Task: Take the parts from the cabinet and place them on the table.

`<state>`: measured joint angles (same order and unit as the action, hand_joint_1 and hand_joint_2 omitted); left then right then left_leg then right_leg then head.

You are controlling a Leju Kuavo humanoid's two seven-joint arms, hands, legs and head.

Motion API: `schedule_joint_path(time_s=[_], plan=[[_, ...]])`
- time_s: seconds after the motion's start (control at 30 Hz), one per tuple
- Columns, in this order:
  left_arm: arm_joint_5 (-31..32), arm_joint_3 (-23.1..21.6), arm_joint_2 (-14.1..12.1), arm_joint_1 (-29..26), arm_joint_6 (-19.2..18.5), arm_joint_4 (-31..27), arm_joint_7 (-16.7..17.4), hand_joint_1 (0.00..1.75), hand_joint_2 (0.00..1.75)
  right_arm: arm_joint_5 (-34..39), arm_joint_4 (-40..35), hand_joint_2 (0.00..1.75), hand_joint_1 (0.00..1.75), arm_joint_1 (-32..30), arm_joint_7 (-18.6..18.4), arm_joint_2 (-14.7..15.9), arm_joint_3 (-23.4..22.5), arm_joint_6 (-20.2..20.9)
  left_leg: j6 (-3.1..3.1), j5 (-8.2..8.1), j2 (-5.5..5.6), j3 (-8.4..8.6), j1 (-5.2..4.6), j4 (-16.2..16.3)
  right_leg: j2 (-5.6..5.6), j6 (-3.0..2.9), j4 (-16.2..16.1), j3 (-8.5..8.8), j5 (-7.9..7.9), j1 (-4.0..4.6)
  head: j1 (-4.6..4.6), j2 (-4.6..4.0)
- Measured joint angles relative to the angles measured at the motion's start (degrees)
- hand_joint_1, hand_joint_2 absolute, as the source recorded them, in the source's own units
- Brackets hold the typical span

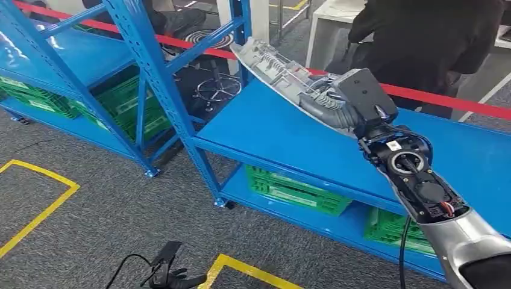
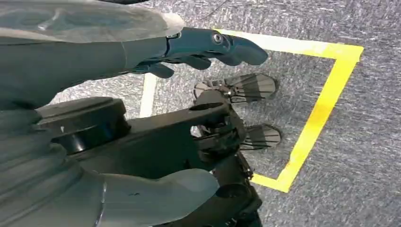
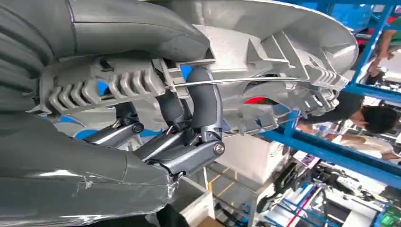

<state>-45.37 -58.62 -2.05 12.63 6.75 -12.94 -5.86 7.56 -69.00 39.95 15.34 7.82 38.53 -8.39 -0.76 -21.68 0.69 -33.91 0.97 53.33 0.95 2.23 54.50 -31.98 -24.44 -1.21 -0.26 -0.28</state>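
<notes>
- Far left, head view: yellow floor tape [image 1: 37, 208] marks the grey carpet, and green crates [image 1: 129, 108] sit on the lower level of the blue shelf frame [image 1: 158, 84].
- Lower left: the left hand [image 2: 198, 47] hangs low over the carpet beside a yellow taped square [image 2: 326, 101]; its dark fingers [image 2: 236, 47] lie loosely extended and apart, holding nothing.
- Centre: the grey plastic part [image 1: 283, 75], long and ribbed on its upper side, is lifted clear above the blue shelf top [image 1: 289, 141]. Its long axis runs from the upper left, near the shelf post, down and right into the right hand.
- Centre right: the right hand [image 1: 337, 108] grips the part at its near end; in the right wrist view the fingers [image 3: 203, 104] curl around the part's ribbed side [image 3: 265, 71], with the thumb on the opposite face.
- Right: the right arm [image 1: 422, 192] reaches up and leftward from the lower right corner, wrist raised over the shelf. It is plainly the nearer arm, already carrying the part, so the coming move likely turns on swinging the part's free end clear of the post.
- Far right: a person in dark clothing [image 1: 422, 42] stands behind red tape [image 1: 446, 99].
</notes>
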Motion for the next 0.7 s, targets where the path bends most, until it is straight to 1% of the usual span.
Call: schedule_joint_path(time_s=[0.07,0.13,0.27,0.4,0.5,0.7], plan=[[0.00,-0.02,-0.02,0.01,-0.02,0.00,0.00,0.00,1.75,0.00,-0.48,1.75,1.75,-0.03,-0.04,0.04,0.00,0.00,-0.05,0.00,-0.01,-0.01,0.01,-0.01,-0.01,-0.01,0.00,-0.01,-0.01,0.02,-0.02,0.02],[0.00,-0.04,-0.02,0.01,-0.06,0.00,0.00,0.00,1.75,0.00,-1.07,1.75,1.75,-0.39,-0.11,0.07,0.00,0.00,-0.41,-0.01,0.00,-0.03,0.01,-0.01,-0.03,-0.07,0.00,0.00,-0.05,0.11,-0.02,0.00],[0.00,-0.04,-0.02,0.01,-0.11,0.00,0.04,0.00,1.75,0.26,-2.10,1.75,1.75,-0.97,-0.09,0.09,-0.18,0.18,-0.43,-0.04,0.02,-0.13,-0.09,0.06,-0.05,-0.07,-0.02,0.00,-0.05,0.09,-0.02,0.00],[-0.18,-0.04,-0.02,0.00,-0.11,0.00,0.09,0.00,1.75,2.69,-3.21,1.75,1.75,-2.00,0.31,0.13,-0.98,2.25,-0.41,-0.09,0.02,-0.26,-0.12,0.24,-0.07,-0.05,-0.08,0.00,-0.04,0.07,-0.02,0.00],[-0.24,-0.04,-0.02,0.00,-0.11,0.00,0.09,0.00,1.75,3.34,-4.19,1.75,1.75,-2.52,0.50,0.15,-1.44,3.01,-0.35,-0.13,0.01,-0.30,-0.13,0.32,-0.08,0.01,-0.13,0.02,0.00,0.06,-0.02,0.00],[-0.48,-0.04,-0.07,-0.19,0.00,0.00,0.09,0.00,1.75,3.43,-7.71,1.75,1.75,-4.84,0.20,0.66,-2.47,3.19,-0.32,-0.16,0.05,-0.36,-0.13,0.39,-0.11,0.02,-0.15,0.03,0.00,0.06,-0.02,0.00]])
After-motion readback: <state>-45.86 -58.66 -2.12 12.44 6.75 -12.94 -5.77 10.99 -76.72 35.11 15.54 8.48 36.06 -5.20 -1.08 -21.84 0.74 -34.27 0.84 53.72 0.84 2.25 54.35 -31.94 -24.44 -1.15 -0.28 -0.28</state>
